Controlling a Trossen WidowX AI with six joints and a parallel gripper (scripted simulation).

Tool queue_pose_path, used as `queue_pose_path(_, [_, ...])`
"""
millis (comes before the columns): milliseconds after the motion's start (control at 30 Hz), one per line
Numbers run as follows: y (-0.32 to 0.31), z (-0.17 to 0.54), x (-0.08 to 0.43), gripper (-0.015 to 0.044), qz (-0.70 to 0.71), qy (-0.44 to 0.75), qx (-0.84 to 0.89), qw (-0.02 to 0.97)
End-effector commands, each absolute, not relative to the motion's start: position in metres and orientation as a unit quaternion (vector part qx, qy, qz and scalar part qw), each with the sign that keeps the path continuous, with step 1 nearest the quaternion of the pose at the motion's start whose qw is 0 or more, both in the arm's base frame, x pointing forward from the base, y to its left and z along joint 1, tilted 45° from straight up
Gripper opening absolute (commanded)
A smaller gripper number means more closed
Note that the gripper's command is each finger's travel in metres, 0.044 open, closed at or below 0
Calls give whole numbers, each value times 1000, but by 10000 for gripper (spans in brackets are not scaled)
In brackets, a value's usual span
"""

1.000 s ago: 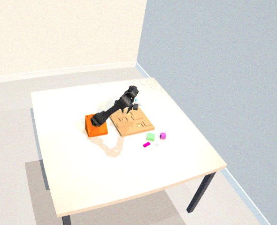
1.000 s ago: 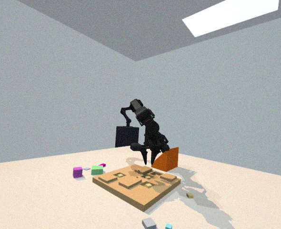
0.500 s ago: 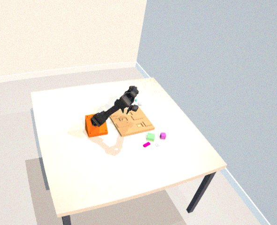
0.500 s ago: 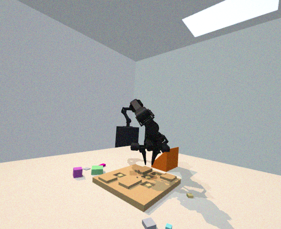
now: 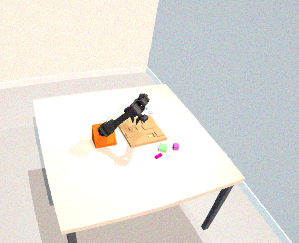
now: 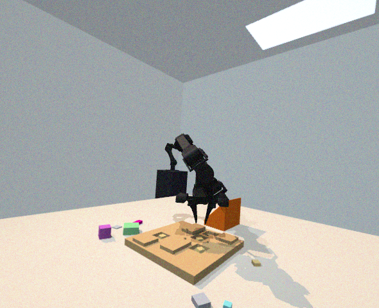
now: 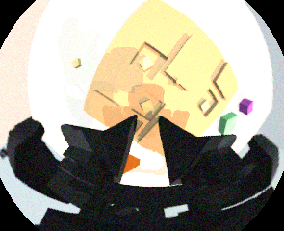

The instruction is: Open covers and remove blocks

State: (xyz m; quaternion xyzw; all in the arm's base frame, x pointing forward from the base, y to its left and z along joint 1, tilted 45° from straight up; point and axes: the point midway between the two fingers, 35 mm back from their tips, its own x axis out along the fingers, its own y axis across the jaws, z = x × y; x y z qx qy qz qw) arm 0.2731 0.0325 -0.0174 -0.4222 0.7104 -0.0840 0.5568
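The wooden puzzle board (image 5: 139, 138) (image 6: 189, 265) (image 7: 199, 63) lies flat. Its four raised covers, at the left (image 6: 145, 239), front middle (image 6: 175, 245), back (image 6: 193, 228) and right (image 6: 227, 239), stand beside wells. Pale yellow blocks sit in three uncovered wells: one at the left (image 5: 150, 135) (image 6: 162, 235) (image 7: 205, 106), one in the middle (image 6: 200, 237) (image 7: 145, 104), one nearer the front (image 6: 200, 248) (image 7: 146, 63). A fourth well (image 6: 212, 233) is shadowed and looks empty. A tan block (image 6: 255, 262) (image 7: 76, 63) rests on the table, clear of the board. My gripper (image 5: 135, 122) (image 6: 200, 223) (image 7: 148, 116) is partly open and empty above the board.
A green block (image 5: 162, 148) (image 6: 131, 228) (image 7: 227, 123), a purple cube (image 5: 176, 146) (image 6: 104, 231) (image 7: 245, 106) and a magenta piece (image 5: 158, 156) lie beside the board. A grey block (image 6: 201, 299) and a cyan one (image 6: 227, 303) lie on another side. The orange base (image 5: 105, 139) (image 6: 227, 215) stands behind.
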Motion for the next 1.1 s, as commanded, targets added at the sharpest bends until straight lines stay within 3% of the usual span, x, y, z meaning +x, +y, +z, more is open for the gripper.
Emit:
queue_pose_path(0, [30, -19, 272, 144, -109, 708, -404, 569])
queue_pose_path(1067, [22, -27, 271, 144, -282, 658, -251, 651])
